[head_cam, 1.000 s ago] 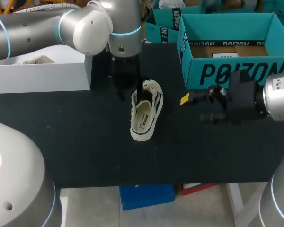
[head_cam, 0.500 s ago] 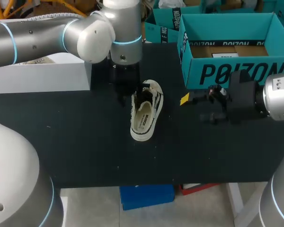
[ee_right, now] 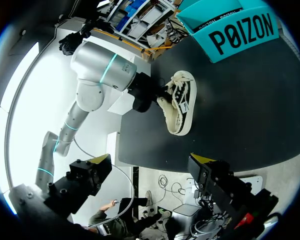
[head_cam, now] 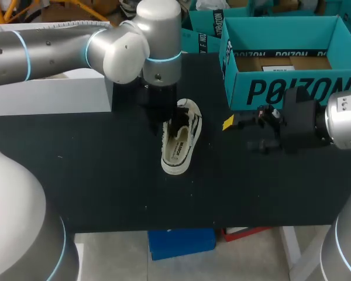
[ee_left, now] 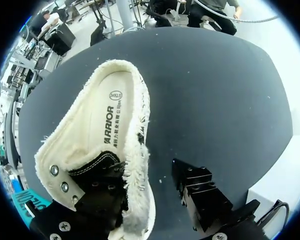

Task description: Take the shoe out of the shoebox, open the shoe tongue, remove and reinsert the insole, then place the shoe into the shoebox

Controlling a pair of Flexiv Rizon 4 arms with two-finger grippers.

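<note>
Shoe (head_cam: 178,143), upright on table (head_cam: 105,175), near shoebox (head_cam: 281,91). My left gripper (ee_left: 145,187) spread wide astride its side wall, one finger inside, one outside. My right gripper (ee_right: 152,160) spread wide, well apart from it.

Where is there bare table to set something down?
Free: the wide front strip between the shoe and the table's near edge, and the stretch in front of the white box. Crowded: around the shoe, where the left gripper sits, and between right gripper and shoebox.
</note>
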